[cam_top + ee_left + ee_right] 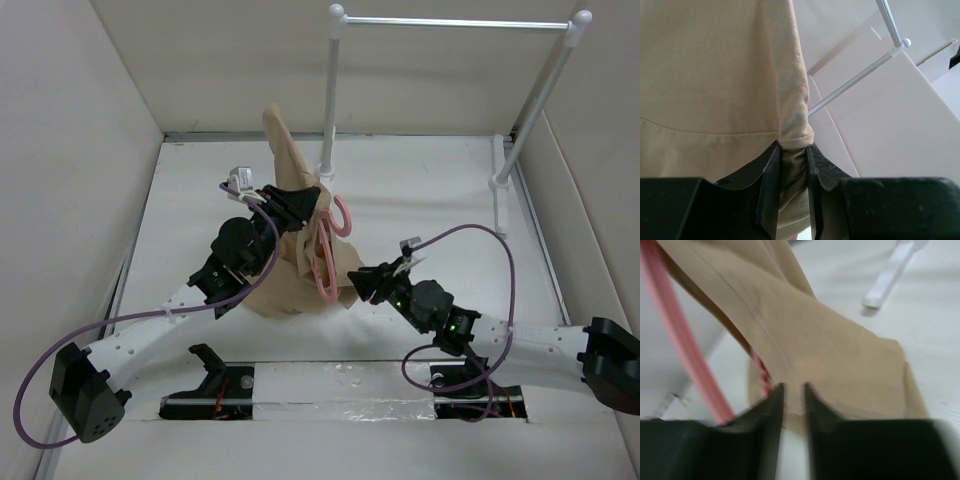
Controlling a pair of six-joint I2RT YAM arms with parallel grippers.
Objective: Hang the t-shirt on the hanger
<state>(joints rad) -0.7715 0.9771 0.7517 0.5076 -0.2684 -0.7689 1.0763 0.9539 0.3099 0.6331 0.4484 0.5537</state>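
The tan t-shirt (287, 160) hangs lifted off the table, its lower part hanging free above the surface. My left gripper (302, 204) is shut on a rolled fold of it; in the left wrist view the cloth (715, 75) fills the left half of the frame and sits pinched between the fingers of that gripper (792, 150). The pink hanger (328, 262) leans against the shirt's right side, hook uppermost. My right gripper (356, 280) is at the shirt's lower right corner. In the right wrist view this gripper (793, 387) is nearly closed with the shirt just beyond its empty fingers, the hanger (675, 340) just left.
A white rail (455, 22) on two posts (328, 90) stands at the back, its feet on the white table. It also shows in the left wrist view (855, 82). White walls enclose the left, back and right sides.
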